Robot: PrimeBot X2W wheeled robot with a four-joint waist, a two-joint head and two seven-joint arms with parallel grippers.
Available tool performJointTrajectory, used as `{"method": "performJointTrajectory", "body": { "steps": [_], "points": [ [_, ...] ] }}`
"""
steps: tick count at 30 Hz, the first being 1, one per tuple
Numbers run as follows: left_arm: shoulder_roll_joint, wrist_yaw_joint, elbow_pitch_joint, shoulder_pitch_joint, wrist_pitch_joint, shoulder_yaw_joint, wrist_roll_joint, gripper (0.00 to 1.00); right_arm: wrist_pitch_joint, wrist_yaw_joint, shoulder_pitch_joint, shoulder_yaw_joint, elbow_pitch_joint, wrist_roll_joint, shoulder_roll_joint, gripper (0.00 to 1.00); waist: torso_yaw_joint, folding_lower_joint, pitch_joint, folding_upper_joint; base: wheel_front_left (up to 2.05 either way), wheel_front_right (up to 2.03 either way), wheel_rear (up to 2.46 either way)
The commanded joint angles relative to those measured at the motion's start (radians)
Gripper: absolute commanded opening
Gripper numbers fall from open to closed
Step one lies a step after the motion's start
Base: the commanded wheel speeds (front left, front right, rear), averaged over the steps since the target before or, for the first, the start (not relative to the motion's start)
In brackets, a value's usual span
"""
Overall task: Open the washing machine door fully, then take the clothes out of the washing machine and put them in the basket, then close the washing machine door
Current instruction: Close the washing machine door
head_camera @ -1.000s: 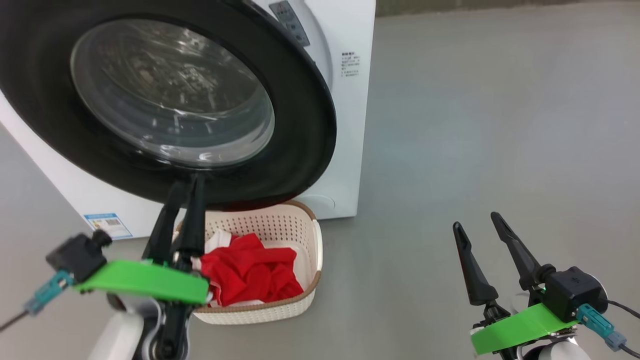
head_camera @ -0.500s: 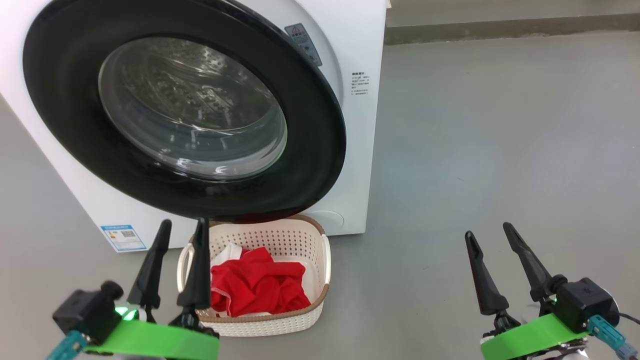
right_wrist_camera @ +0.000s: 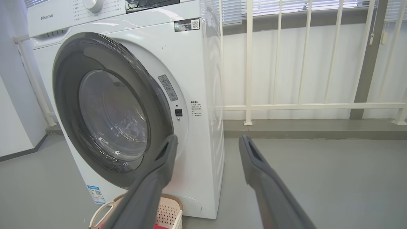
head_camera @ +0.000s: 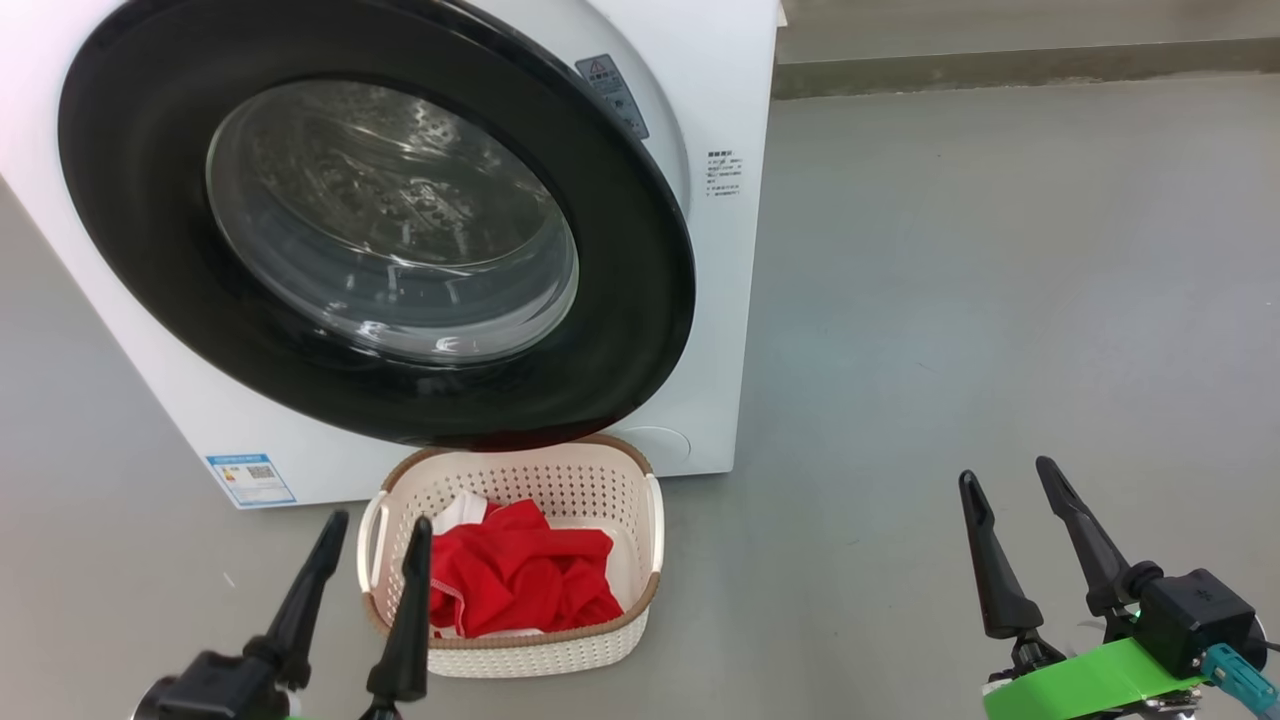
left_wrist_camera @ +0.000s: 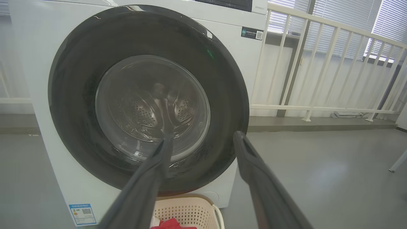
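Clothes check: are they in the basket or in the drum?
In the basket: the red clothes lie heaped inside it. No red shows through the glass of the washing machine door.

Long black tapered fingers point(head_camera: 993, 570) on left tool point(head_camera: 381, 520), right tool point(head_camera: 1005, 470); green bracket point(head_camera: 1090, 682), teal plug point(head_camera: 1238, 680)

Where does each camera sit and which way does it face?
Head view: on the head, looking down at the washing machine door, basket, clothes; left tool, right tool show.
Left wrist view: left wrist, facing the door head-on; left tool shows.
Right wrist view: right wrist, seeing the door obliquely; right tool shows.
Shared: both wrist views catch the door and basket.
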Motion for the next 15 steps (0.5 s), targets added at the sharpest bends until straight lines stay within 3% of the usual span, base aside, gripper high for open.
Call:
{"method": "performJointTrajectory", "body": {
  "steps": [1,15],
  "points": [
    [0.032,0.014,-0.014,-0.009,-0.012,0.033,0.02,1.0,-0.006,0.006,-0.015,0.014,-0.028,-0.003,-0.008,1.0,-0.003,0.0,-0.001,-0.0001,0.0,0.0,0.0],
    [0.031,0.045,0.022,0.022,-0.011,0.031,0.03,1.0,-0.006,0.006,-0.001,0.001,-0.025,-0.008,-0.008,1.0,-0.005,0.0,-0.006,-0.0001,0.0,0.0,0.0]
  ]
}}
